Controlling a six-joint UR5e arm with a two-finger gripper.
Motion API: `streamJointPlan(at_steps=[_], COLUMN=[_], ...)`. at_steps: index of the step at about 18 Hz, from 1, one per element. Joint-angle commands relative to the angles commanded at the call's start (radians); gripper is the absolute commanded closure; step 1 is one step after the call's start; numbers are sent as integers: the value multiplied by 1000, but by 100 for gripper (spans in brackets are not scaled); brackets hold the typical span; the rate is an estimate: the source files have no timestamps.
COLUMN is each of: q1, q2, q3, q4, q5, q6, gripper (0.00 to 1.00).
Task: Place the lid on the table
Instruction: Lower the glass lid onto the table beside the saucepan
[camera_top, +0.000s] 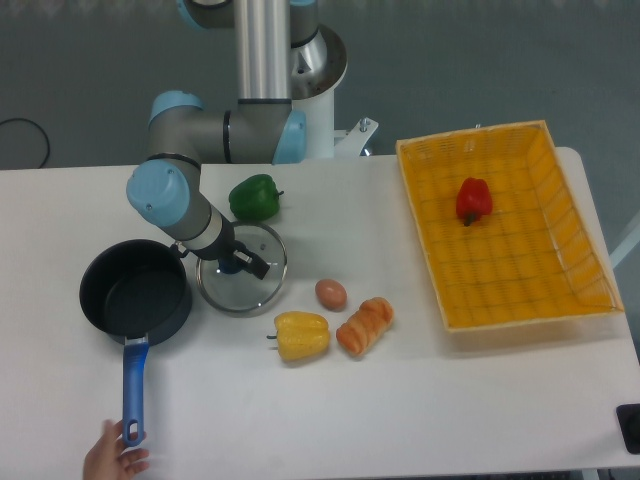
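The lid (255, 290), clear glass with a metal rim and a blue knob, sits low over the white table (450, 400), just right of the dark blue pot (137, 300). My gripper (238, 261) reaches down from the upper left and is shut on the lid's knob. Whether the lid's rim touches the table I cannot tell. The pot is uncovered and nothing shows inside it; its blue handle (130, 385) points toward the front edge.
A human hand (113, 455) is at the tip of the pot handle, front left. A green pepper (254, 197) lies behind the lid. A yellow pepper (301, 336), an egg (331, 293) and a bread roll (364, 326) lie right of it. The orange mesh tray (540, 280) holds a red pepper (473, 200).
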Motion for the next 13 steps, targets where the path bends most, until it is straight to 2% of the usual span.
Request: streamJointPlan(at_steps=[6,10,13], q1=[0,0,-2], q2=[-8,-11,-18], q3=[6,6,8], q4=[5,5,5], q5=[0,0,2], q6=[0,0,-2], gripper=[59,50,47])
